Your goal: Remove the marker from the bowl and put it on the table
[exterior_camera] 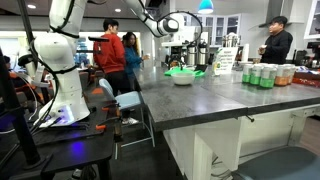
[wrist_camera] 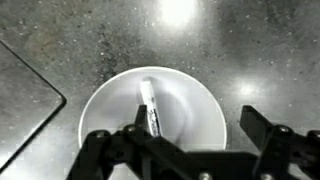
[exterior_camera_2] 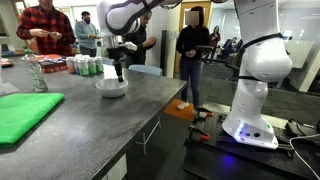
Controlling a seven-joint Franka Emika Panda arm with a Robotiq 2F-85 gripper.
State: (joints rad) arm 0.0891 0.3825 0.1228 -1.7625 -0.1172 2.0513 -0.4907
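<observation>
Because the marker (wrist_camera: pixel 150 108) lies flat inside the bowl (wrist_camera: pixel 198 112) on the desk (wrist_camera: pixel 255 40), I hold my claw (wrist_camera: pixel 182 140) spread wide directly above it.

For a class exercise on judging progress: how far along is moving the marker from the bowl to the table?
Done: only the approach, with the jaws over the white bowl. In hand: nothing yet; the jaws stand open and empty. Left: the marker lies inside the bowl, so gripping, lifting and placing it on the table remain.

Marker (wrist_camera: pixel 149 103) lies in bowl (wrist_camera: pixel 196 112); bowl sits on table (wrist_camera: pixel 235 45).
</observation>
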